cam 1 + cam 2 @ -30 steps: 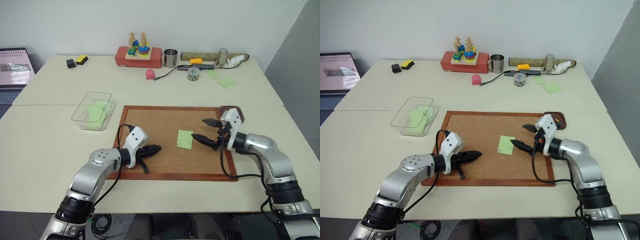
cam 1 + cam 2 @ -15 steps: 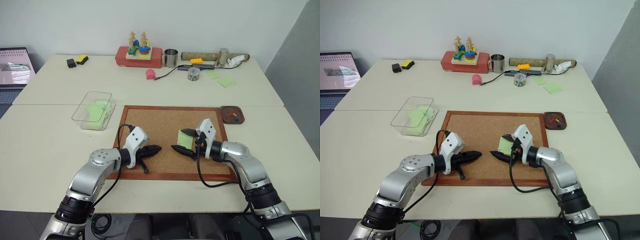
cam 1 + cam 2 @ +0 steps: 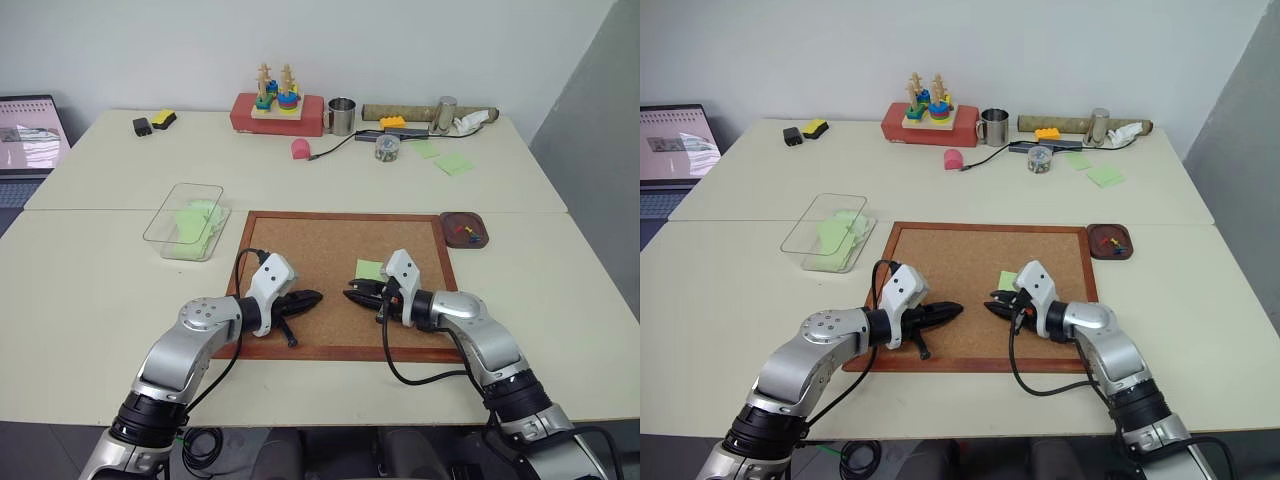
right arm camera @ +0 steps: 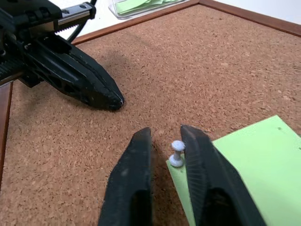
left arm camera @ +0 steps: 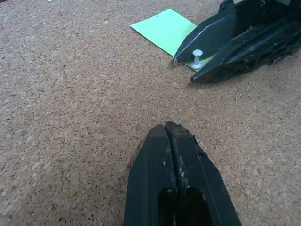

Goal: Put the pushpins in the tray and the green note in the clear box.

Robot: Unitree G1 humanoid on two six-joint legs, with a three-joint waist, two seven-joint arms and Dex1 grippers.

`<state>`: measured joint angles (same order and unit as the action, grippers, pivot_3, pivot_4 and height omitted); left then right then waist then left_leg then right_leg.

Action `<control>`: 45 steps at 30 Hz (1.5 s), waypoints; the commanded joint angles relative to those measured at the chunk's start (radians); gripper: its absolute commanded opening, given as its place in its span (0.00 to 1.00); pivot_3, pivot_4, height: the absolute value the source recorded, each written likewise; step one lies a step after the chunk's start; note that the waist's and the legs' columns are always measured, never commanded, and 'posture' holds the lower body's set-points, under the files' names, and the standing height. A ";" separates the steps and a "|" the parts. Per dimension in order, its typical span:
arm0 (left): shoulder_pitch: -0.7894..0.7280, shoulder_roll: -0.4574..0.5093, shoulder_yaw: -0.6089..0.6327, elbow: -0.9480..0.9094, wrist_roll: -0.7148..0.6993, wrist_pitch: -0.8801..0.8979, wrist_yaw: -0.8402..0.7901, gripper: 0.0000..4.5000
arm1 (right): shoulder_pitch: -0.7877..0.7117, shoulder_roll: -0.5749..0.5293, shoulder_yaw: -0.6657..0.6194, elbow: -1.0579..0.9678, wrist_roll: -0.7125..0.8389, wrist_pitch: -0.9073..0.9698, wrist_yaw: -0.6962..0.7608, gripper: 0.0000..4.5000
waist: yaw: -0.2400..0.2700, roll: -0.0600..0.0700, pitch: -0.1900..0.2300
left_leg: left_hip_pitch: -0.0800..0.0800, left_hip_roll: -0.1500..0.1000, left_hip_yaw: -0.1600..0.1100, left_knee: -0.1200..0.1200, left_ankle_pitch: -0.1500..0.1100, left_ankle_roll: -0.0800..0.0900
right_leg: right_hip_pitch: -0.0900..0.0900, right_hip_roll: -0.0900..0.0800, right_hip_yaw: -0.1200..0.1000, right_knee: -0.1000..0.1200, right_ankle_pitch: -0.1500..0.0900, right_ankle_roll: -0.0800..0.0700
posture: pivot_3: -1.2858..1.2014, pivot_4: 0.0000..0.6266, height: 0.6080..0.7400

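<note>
Right gripper [image 4: 164,146] low over the corkboard [image 3: 300,240], its two black fingers standing either side of a pale pushpin [image 4: 177,152] that pins one corner of the green note [image 4: 244,160]. A narrow gap shows beside the pin on the side of the finger away from the note, so the fingers are closing around the pin and not yet clamped on it. Left gripper [image 5: 165,129] rests on the cork just beside, tips pressed together and holding nothing, pointing toward the pin. The note lies flat on the board, right of centre. The tray [image 3: 466,229] sits off the board's far right corner with pins [image 3: 462,233], red the clearest, already in it. The clear box [image 3: 187,219], holding other green paper, stands to the left of the board.

Risks, judged from this position: the pin head is small and rounded, so a grip that lands off-centre may squeeze it out sideways or tilt it in the cork. A pull that is not straight along the shaft may drag or tear the note's corner. The finger lying over the note's edge may pinch paper with the pin, lifting both together
</note>
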<state>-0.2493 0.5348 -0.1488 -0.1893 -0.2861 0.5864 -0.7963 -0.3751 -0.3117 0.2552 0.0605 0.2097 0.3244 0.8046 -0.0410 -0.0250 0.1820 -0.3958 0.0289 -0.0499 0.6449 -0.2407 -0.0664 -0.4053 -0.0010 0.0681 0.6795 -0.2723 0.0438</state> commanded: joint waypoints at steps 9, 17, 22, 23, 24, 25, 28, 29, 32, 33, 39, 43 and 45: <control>0.005 0.001 -0.010 -0.002 0.003 0.014 0.004 0.00 | -0.024 0.000 -0.038 -0.044 0.037 -0.007 0.024 0.01 | 0.000 0.000 0.000 | 0.000 0.000 0.000 0.000 0.000 0.000 | 0.000 0.000 0.000 0.000 0.000 0.000 | 0.52 0.24 1.00; 0.011 0.006 -0.013 -0.004 -0.003 0.021 -0.007 0.00 | -0.062 -0.011 -0.099 -0.193 0.134 0.107 0.017 0.01 | 0.000 0.000 0.000 | 0.000 0.000 0.000 0.000 0.000 0.000 | 0.000 0.000 0.000 0.000 0.000 0.000 | 0.52 0.24 1.00; 0.009 0.003 -0.015 -0.004 -0.003 0.019 -0.005 0.00 | -0.092 -0.034 -0.147 -0.183 0.142 0.117 -0.004 0.01 | 0.001 0.000 0.000 | 0.000 0.000 -0.001 0.000 0.000 0.000 | 0.000 0.000 -0.001 0.000 0.000 0.000 | 0.52 0.24 1.00; 0.008 0.003 -0.015 -0.004 -0.003 0.018 -0.006 0.00 | -0.099 -0.041 -0.155 -0.174 0.141 0.113 -0.004 0.01 | 0.001 0.000 0.000 | -0.001 0.000 -0.001 0.000 0.000 0.000 | 0.000 0.000 -0.001 0.000 0.000 0.000 | 0.52 0.24 1.00; 0.008 0.003 -0.015 -0.004 -0.003 0.018 -0.006 0.00 | -0.102 -0.045 -0.160 -0.169 0.140 0.110 -0.005 0.01 | 0.001 0.000 0.000 | -0.001 0.000 -0.001 0.000 0.000 0.000 | 0.000 0.000 -0.001 0.000 0.000 0.000 | 0.52 0.24 1.00; 0.007 0.004 -0.015 -0.003 -0.003 0.018 -0.007 0.00 | -0.107 -0.049 -0.163 -0.164 0.137 0.106 -0.005 0.01 | 0.001 0.000 0.000 | 0.000 0.000 -0.001 0.000 0.000 0.000 | 0.000 0.000 -0.001 0.000 0.000 0.000 | 0.52 0.24 1.00; -0.007 -0.031 0.028 -0.006 -0.046 0.036 0.014 0.00 | -0.119 -0.074 -0.153 -0.155 0.104 0.071 0.004 0.01 | 0.001 0.000 0.000 | 0.000 0.000 -0.001 0.000 0.000 0.000 | 0.000 0.000 -0.001 0.000 0.000 0.000 | 0.52 0.24 1.00; -0.017 -0.047 0.051 -0.010 -0.066 0.038 0.024 0.00 | -0.119 -0.088 -0.142 -0.155 0.084 0.050 0.010 0.01 | 0.001 0.000 0.000 | 0.000 0.000 -0.001 0.000 0.000 0.000 | 0.000 0.000 -0.001 0.000 0.000 0.000 | 0.52 0.24 1.00; -0.062 -0.084 0.146 -0.034 -0.161 0.086 0.041 0.00 | -0.104 -0.158 -0.085 -0.150 -0.009 -0.067 0.061 0.01 | 0.003 0.000 0.000 | -0.001 0.000 -0.001 0.001 0.000 0.000 | 0.000 0.000 -0.001 0.000 0.000 0.000 | 0.52 0.24 1.00; -0.077 -0.085 0.184 -0.046 -0.214 0.126 0.035 0.04 | -0.098 -0.182 -0.067 -0.148 -0.034 -0.109 0.081 0.00 | 0.004 -0.001 0.000 | -0.002 0.000 -0.001 0.000 0.000 0.000 | -0.001 0.000 -0.001 0.000 0.000 0.000 | 0.52 0.24 1.00; -0.157 -0.047 0.359 -0.074 -0.541 0.399 0.001 0.31 | -0.096 -0.287 0.007 -0.118 -0.145 -0.385 0.192 0.00 | -0.002 -0.001 0.001 | -0.001 0.000 -0.001 0.000 0.000 0.000 | -0.001 0.000 -0.001 0.000 0.000 0.000 | 0.52 0.24 1.00; -0.164 -0.017 0.360 -0.081 -0.628 0.484 -0.005 0.47 | -0.123 -0.314 0.033 -0.071 -0.186 -0.555 0.237 0.00 | -0.002 -0.003 0.002 | -0.002 0.000 -0.001 0.001 0.000 0.000 | -0.001 0.000 -0.002 0.000 0.000 0.000 | 0.52 0.24 1.00; -0.166 -0.025 0.352 -0.075 -0.653 0.500 0.006 0.56 | -0.143 -0.318 0.042 -0.054 -0.202 -0.647 0.253 0.00 | -0.004 -0.003 0.002 | -0.001 0.000 -0.001 0.001 0.000 0.000 | 0.000 0.000 -0.002 0.000 0.000 0.000 | 0.52 0.24 1.00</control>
<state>-0.4032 0.5151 0.2023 -0.2392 -0.8949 1.0683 -0.7934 -0.4839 -0.6221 0.2969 0.0117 0.0200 -0.2193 1.0383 -0.0446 -0.0278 0.1837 -0.3968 0.0288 -0.0511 0.6453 -0.2406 -0.0666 -0.4057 -0.0011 0.0665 0.6796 -0.2723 0.0440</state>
